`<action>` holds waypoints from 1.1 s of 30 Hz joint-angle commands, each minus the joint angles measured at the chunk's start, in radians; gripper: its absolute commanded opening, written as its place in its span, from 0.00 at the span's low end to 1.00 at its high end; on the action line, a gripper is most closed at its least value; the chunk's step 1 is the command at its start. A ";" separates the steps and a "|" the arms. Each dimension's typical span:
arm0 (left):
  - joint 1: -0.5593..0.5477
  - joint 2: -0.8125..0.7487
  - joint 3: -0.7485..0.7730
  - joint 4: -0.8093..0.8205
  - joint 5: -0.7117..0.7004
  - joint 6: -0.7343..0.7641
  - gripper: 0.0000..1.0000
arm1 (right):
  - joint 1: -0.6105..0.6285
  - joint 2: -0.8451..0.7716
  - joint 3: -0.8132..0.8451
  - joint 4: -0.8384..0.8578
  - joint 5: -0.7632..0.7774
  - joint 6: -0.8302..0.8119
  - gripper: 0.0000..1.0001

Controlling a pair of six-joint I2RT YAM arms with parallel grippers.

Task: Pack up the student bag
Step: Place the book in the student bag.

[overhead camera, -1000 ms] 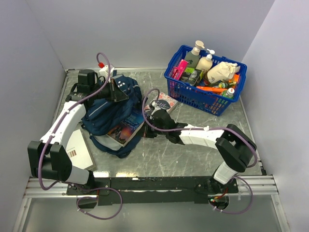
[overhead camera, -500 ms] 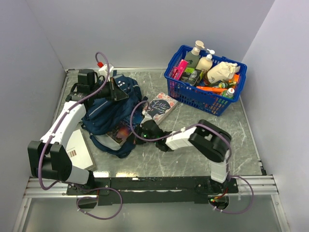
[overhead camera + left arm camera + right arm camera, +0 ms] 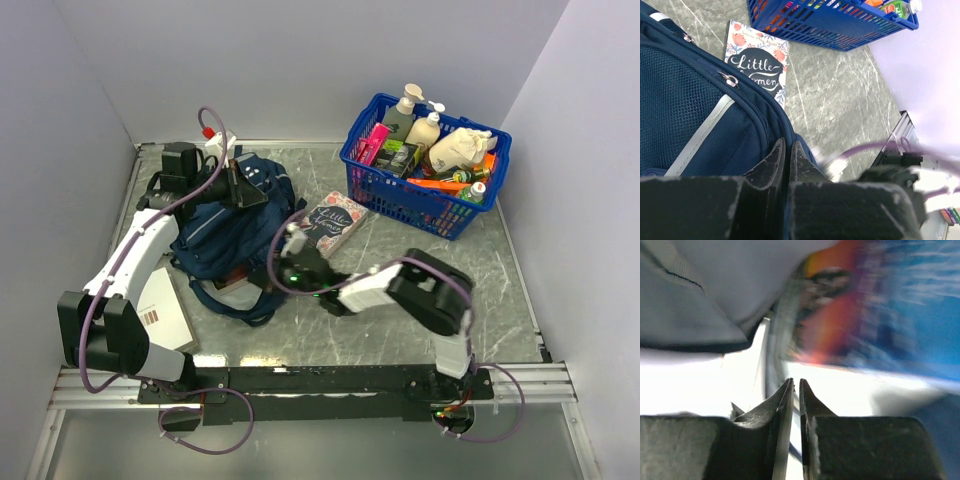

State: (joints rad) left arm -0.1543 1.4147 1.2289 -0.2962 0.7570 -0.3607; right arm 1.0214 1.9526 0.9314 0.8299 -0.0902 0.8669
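The navy student bag (image 3: pixel 222 238) lies at the table's left, its mouth facing front right. My left gripper (image 3: pixel 243 187) is shut on the bag's upper fabric edge, and the left wrist view shows the jaws (image 3: pixel 788 150) pinching the navy cloth (image 3: pixel 685 115). My right gripper (image 3: pixel 268 273) is shut, with its tip at the bag's mouth against a colourful book (image 3: pixel 234 281). The book is mostly inside the bag. In the right wrist view the jaws (image 3: pixel 795 385) stand together in front of the blurred orange-and-blue cover (image 3: pixel 875 300), with grey lining (image 3: pixel 690 300) above.
A "Little Women" book (image 3: pixel 335 220) lies right of the bag and also shows in the left wrist view (image 3: pixel 757 67). A blue plastic basket (image 3: pixel 400 205) full of bottles and packets stands at the back right. A white box (image 3: pixel 165 310) lies by the left arm.
My right gripper has moved left towards the bag's mouth. The colourful book has slid with it from mostly exposed to mostly inside the bag. The left gripper has kept its hold.
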 commanded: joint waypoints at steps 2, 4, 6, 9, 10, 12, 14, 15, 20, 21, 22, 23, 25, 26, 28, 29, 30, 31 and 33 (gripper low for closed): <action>-0.017 -0.062 0.073 0.103 0.097 -0.001 0.01 | -0.110 -0.286 -0.221 0.055 0.125 -0.149 0.06; -0.017 -0.065 0.080 0.086 0.093 0.006 0.01 | -0.141 -0.342 -0.273 0.009 0.180 -0.152 0.00; -0.017 -0.068 0.087 0.080 0.102 0.016 0.01 | -0.156 -0.392 -0.334 -0.027 0.260 -0.158 0.00; -0.017 -0.072 0.093 0.072 0.120 0.017 0.01 | -0.168 -0.385 -0.344 -0.043 0.287 -0.170 0.00; -0.017 -0.076 0.092 0.071 0.125 0.014 0.01 | -0.175 -0.371 -0.338 -0.037 0.279 -0.174 0.00; -0.021 -0.080 0.092 0.069 0.137 0.009 0.01 | -0.181 -0.324 -0.300 -0.038 0.261 -0.172 0.00; -0.024 -0.083 0.092 0.059 0.142 0.014 0.01 | -0.181 -0.275 -0.252 -0.043 0.248 -0.166 0.00; -0.025 -0.086 0.096 0.052 0.145 0.016 0.01 | -0.182 -0.256 -0.237 -0.057 0.242 -0.163 0.00; -0.031 -0.089 0.115 0.025 0.154 0.032 0.01 | -0.184 -0.155 -0.139 -0.078 0.185 -0.141 0.00; -0.033 -0.089 0.115 0.023 0.154 0.035 0.01 | -0.182 -0.144 -0.123 -0.084 0.169 -0.135 0.00; -0.033 -0.089 0.115 0.025 0.154 0.035 0.01 | -0.179 -0.135 -0.112 -0.084 0.155 -0.128 0.00; -0.033 -0.088 0.116 0.025 0.154 0.039 0.01 | -0.173 -0.124 -0.092 -0.086 0.142 -0.126 0.00; -0.034 -0.085 0.115 0.026 0.154 0.039 0.01 | -0.144 -0.110 -0.051 -0.116 0.130 -0.140 0.00; -0.036 -0.083 0.115 0.026 0.156 0.037 0.01 | -0.132 -0.104 -0.037 -0.129 0.127 -0.138 0.00; -0.037 -0.080 0.116 0.034 0.159 0.032 0.01 | -0.116 -0.078 -0.013 -0.132 0.109 -0.125 0.00; -0.039 -0.079 0.118 0.034 0.159 0.032 0.01 | -0.115 -0.067 -0.002 -0.136 0.093 -0.118 0.00; -0.039 -0.077 0.119 0.035 0.159 0.032 0.01 | -0.115 -0.057 0.009 -0.146 0.095 -0.115 0.00; -0.040 -0.077 0.124 0.034 0.159 0.034 0.01 | -0.115 -0.052 0.020 -0.161 0.093 -0.111 0.00; -0.041 -0.077 0.127 0.026 0.153 0.042 0.01 | -0.119 -0.081 -0.008 -0.190 0.118 -0.114 0.00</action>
State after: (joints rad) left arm -0.1749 1.4128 1.2591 -0.3683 0.7895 -0.3042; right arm 0.9020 1.8771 0.9115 0.6746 0.0292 0.7414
